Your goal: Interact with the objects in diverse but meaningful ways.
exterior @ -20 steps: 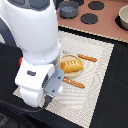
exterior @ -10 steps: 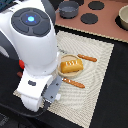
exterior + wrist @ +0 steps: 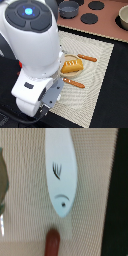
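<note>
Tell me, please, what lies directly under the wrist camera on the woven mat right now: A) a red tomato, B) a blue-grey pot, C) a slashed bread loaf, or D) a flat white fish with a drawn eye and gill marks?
D: the wrist view is filled by the flat white fish, with its dark eye dot and gill strokes, lying on the woven mat.

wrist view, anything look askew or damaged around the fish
Nothing stands out. The white fish lies flat and whole on the woven mat, with a sausage end just off its head. The gripper is not in view.

No legible text, labels or numbers.
</note>
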